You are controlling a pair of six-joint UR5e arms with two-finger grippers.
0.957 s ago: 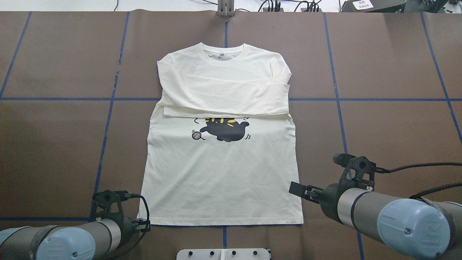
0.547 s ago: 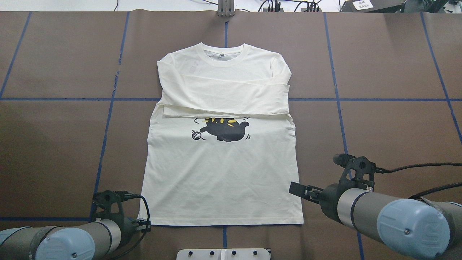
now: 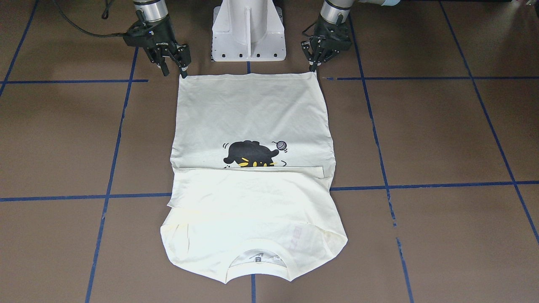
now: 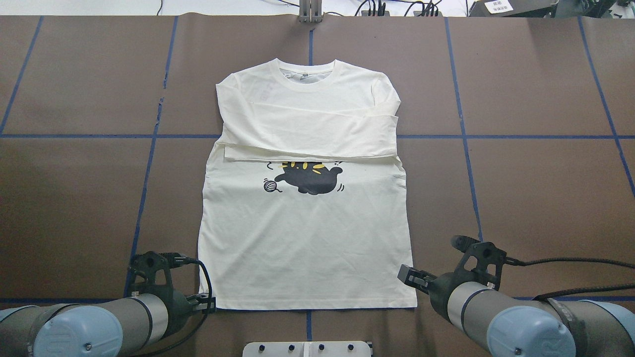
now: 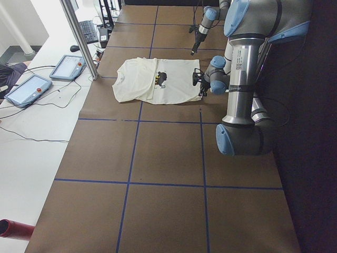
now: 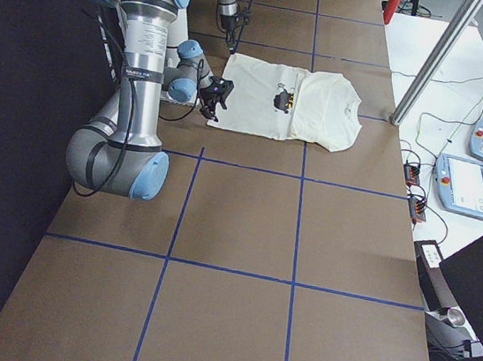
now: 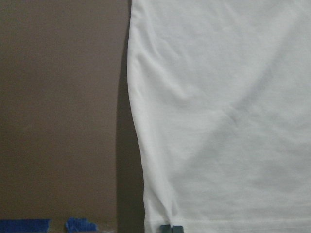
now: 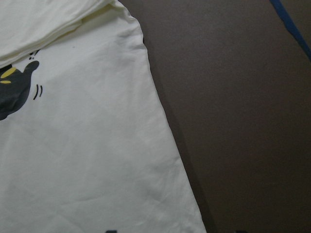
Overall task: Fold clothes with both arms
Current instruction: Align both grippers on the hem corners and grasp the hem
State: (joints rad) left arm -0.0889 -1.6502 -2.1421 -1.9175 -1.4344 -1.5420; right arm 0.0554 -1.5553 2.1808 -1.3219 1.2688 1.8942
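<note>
Possibly the cream cat-print cotton shirt (image 4: 307, 248) lifts skewed: right black two-finger gripper (image 3: 174, 72) gapes beside the hem, left black two-finger gripper (image 3: 313, 68) at its corner, clamping unclear

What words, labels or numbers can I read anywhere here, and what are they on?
No text reads clearly.
Neck tag in the shirt collar: too small.
Faint print on the shirt's shoulder: blurred.
White label on the far box: too small.
Sticker on the left arm: too small.

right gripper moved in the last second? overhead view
Yes. In the overhead view the right gripper has drawn back toward the robot, ending nearer the shirt hem corner and the blue tape line that crosses the table there.
</note>
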